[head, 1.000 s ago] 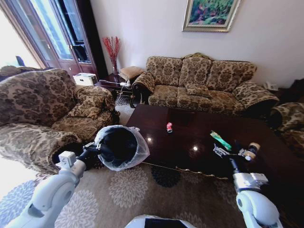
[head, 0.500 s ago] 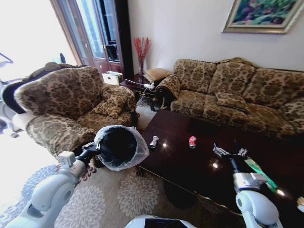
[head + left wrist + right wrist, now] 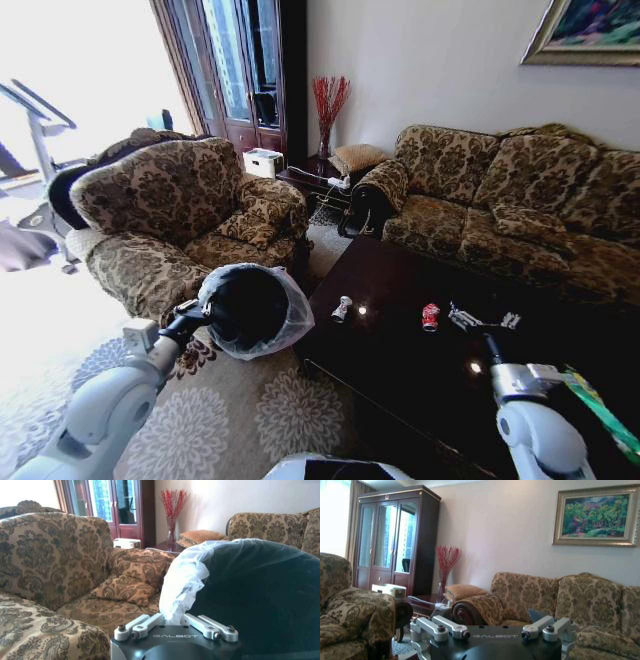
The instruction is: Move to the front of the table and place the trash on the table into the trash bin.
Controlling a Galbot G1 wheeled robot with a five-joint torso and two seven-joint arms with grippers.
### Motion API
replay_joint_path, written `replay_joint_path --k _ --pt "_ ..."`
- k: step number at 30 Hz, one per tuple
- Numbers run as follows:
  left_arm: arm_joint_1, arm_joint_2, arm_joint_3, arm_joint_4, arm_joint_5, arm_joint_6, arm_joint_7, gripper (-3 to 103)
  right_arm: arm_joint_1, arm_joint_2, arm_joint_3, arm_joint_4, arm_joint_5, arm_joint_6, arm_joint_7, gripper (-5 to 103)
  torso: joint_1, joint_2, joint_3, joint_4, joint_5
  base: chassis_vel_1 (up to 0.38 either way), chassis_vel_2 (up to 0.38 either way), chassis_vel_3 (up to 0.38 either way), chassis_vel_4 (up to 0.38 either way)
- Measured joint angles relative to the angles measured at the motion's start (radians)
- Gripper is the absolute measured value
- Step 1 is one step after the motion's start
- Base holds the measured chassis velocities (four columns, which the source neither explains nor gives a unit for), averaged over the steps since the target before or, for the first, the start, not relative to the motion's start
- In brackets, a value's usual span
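My left gripper (image 3: 212, 311) is shut on the rim of the trash bin (image 3: 256, 309), a black bin with a white bag liner, held over the rug at the table's left corner. In the left wrist view the fingers (image 3: 139, 625) pinch the liner and rim of the trash bin (image 3: 255, 592). The dark glossy table (image 3: 400, 370) carries a grey can (image 3: 343, 308), a red-and-white can (image 3: 430, 317) and a green wrapper (image 3: 598, 405) at the right edge. My right gripper (image 3: 483, 320) hovers open over the table, right of the red-and-white can, with nothing in it (image 3: 495, 630).
A patterned armchair (image 3: 185, 215) stands left of the table and a matching sofa (image 3: 500, 205) behind it. A small side table (image 3: 318, 180) with a vase of red twigs sits in the corner. Floral rug (image 3: 240, 420) lies in front.
The whole view has swung left, so the camera has turned. The grey can has come into view and the green wrapper now appears at the right edge of the view. Both arms keep their poses.
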Motion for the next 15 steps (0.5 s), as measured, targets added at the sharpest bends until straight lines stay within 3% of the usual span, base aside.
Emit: replay_joint_path --k 15 --pt "0.0 0.0 0.0 0.0 0.0 0.0 0.0 2 0.0 0.0 0.0 0.0 0.0 0.0 0.001 100 0.001 0.0 0.0 0.0 -0.0001 0.0 0.0 0.0 0.0"
